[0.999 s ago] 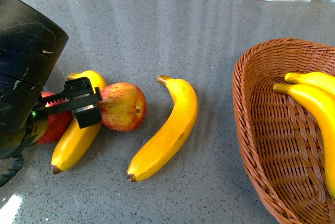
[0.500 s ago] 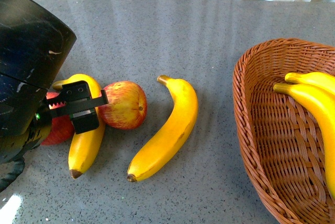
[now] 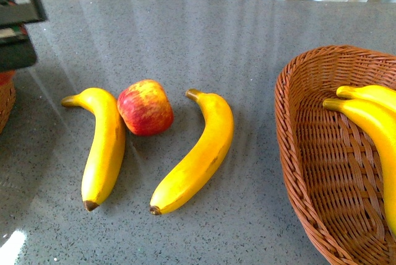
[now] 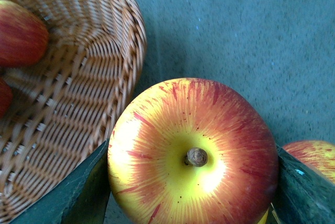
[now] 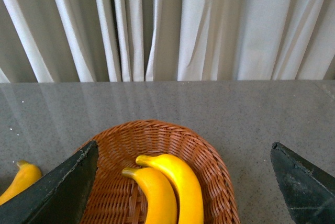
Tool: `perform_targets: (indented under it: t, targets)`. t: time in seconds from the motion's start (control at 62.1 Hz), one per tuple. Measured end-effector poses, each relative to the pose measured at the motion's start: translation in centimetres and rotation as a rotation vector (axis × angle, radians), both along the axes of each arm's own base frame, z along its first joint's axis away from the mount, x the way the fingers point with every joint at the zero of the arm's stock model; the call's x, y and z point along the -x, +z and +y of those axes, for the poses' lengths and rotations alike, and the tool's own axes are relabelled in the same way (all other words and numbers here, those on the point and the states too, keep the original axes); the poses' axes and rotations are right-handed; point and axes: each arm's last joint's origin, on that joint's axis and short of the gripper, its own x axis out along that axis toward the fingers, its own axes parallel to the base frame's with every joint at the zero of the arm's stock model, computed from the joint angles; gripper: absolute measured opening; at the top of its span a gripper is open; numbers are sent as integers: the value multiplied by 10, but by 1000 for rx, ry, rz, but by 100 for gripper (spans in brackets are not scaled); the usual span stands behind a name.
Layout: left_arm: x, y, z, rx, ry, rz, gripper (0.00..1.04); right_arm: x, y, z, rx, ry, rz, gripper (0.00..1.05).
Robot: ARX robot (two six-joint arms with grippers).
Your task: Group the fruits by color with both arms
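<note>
While the left gripper [image 4: 191, 192] clamps an apple [image 4: 193, 150] by its sides, stem up, the fruit hangs just beside the left basket [image 4: 104, 56] rim, not yet over it (red apples [image 4: 21, 33] already lie inside). The right gripper [image 5: 180, 187], spread wide and empty, is well apart from that basket. No writing is readable.

The left gripper [image 4: 191, 195] is closed on a red-yellow apple [image 4: 193, 145], with one finger [image 4: 78, 192] against each side of it. In the front view only a small black part of the left arm [image 3: 17, 30] shows, at the far left edge of the counter [image 3: 247, 42]. The right gripper [image 5: 180, 190] holds nothing, and its jaws are spread wide.
</note>
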Motion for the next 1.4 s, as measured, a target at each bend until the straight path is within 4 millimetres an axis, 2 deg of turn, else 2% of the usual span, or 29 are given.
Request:
perform_targets:
  t: [0.226,0.419,0.628,1.047,1.402]
  targets:
    - [-11,-1,33,6,68,4,71,0,0,0,0,0,0,96]
    - [-24,-18,51,23,87,32,71,0,0,0,0,0,0,96]
    - [-33,-39,60,17,95,92,71,0,0,0,0,0,0,96]
    - [-56,-54,76,14,138,120,71,0,0,0,0,0,0,96]
    - [-62,-60,87,31,164,126,71,0,0,0,0,0,0,96]
